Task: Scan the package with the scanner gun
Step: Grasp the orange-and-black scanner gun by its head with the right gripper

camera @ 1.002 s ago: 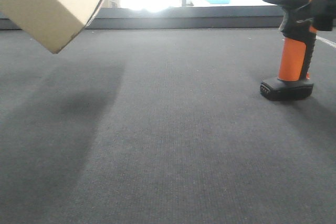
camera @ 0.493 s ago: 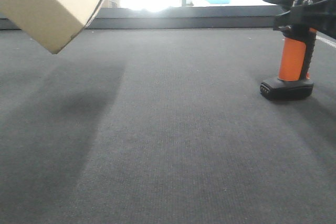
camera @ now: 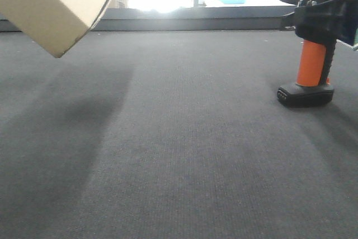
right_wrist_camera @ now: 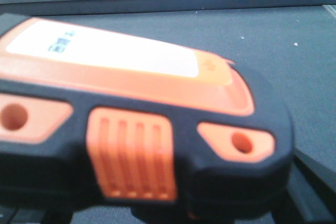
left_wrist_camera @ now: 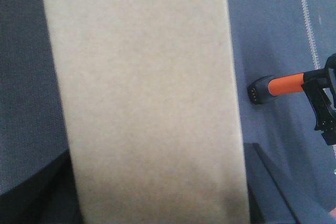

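Tan cardboard fills the left wrist view. In the front view the package hangs tilted, one corner down, well clear of the grey mat at the upper left. Nothing else bears it, so I judge the left gripper clamped on it, though its fingers do not show plainly. The scanner gun stands upright on its black foot at the far right, well apart from the package. The right gripper reaches in from the right at the top of the orange handle, just under the head. Whether it has closed on the handle I cannot tell. The step in hand looks like taking up the scanner. To do it well, seat the fingers squarely on both sides of the handle before lifting, keep the foot from tipping, and leave the scanning window unblocked. No label shows on the package, so it may need turning
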Motion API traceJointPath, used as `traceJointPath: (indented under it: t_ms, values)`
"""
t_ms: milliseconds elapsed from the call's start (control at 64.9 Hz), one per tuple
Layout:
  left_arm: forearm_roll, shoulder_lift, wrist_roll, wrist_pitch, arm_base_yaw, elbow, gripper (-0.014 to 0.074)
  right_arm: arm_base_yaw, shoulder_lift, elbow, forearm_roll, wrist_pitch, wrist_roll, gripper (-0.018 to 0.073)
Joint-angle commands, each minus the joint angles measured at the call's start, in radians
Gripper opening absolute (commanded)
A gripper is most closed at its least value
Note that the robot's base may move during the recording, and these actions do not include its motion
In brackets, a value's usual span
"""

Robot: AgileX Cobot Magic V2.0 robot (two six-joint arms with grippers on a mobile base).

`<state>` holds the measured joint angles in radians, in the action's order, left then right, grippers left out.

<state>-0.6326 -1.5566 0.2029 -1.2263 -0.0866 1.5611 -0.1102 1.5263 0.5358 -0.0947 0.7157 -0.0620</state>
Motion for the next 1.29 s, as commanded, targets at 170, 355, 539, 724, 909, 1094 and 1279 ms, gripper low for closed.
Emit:
traceJointPath:
  t_ms: [170,355,539,724,909,1094,1279]
  values:
    - [-0.018,0.014,-0.005,0.005,-0.001,-0.001,-0.0111,-0.002,0.028,0.011,0.006,0.033,-0.001,0.0491]
    - [-0.018,0.014,-0.005,0.005,-0.001,-0.001,-0.0111,-0.002,0.028,0.011,0.006,0.058,-0.001,0.0193]
    - [-0.018,0.014,-0.005,0.005,-0.001,-0.001,-0.0111,-0.002,0.028,0.011,0.006,0.067,-0.001,-0.0071]
    - [-0.018,0.014,-0.005,0.005,-0.001,-0.001,-0.0111,-0.002,-0.023,0.011,0.006,0.066,-0.001,-0.0132]
    - [-0.018,0.014,-0.005,0.005,-0.001,-0.001,-0.0111,-0.002,-0.135,0.014,0.006,0.040,0.001,-0.0134]
    - [-0.018,0.014,-0.005,0.005,-0.001,-0.001,-0.0111,-0.002,-0.228,0.095,0.006,-0.157,0.073,-0.0134]
    - [-0.018,0.014,-0.005,0.005,-0.001,-0.001,-0.0111,-0.002,-0.252,0.233,0.046,-0.383,0.134,-0.0134]
